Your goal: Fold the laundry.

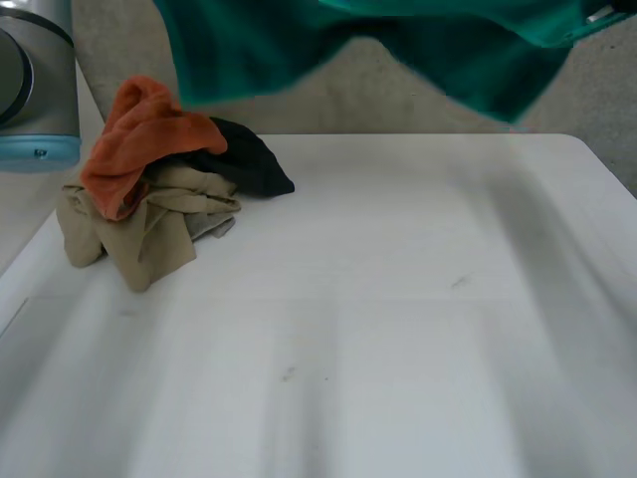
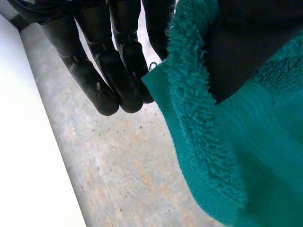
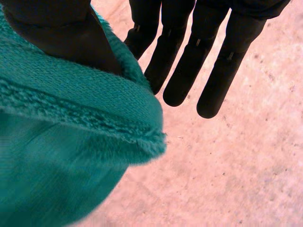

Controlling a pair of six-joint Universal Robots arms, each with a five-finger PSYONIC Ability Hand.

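A teal-green towel (image 1: 398, 50) hangs spread in the air above the far edge of the white table (image 1: 378, 329). In the left wrist view my left hand (image 2: 118, 61) holds a hemmed edge of the towel (image 2: 236, 156), thumb (image 2: 246, 52) pressed onto the cloth and fingers straight beside it. My right hand (image 3: 189, 61) has its thumb (image 3: 61, 33) clamped on another fluffy edge of the towel (image 3: 61, 156), and its fingers also reach out straight over the floor.
A pile of laundry lies at the table's far left: an orange cloth (image 1: 144, 134) on top, a black cloth (image 1: 249, 159) behind and a beige cloth (image 1: 149, 224) below. My left arm's grey joint (image 1: 35, 80) stands beside the pile.
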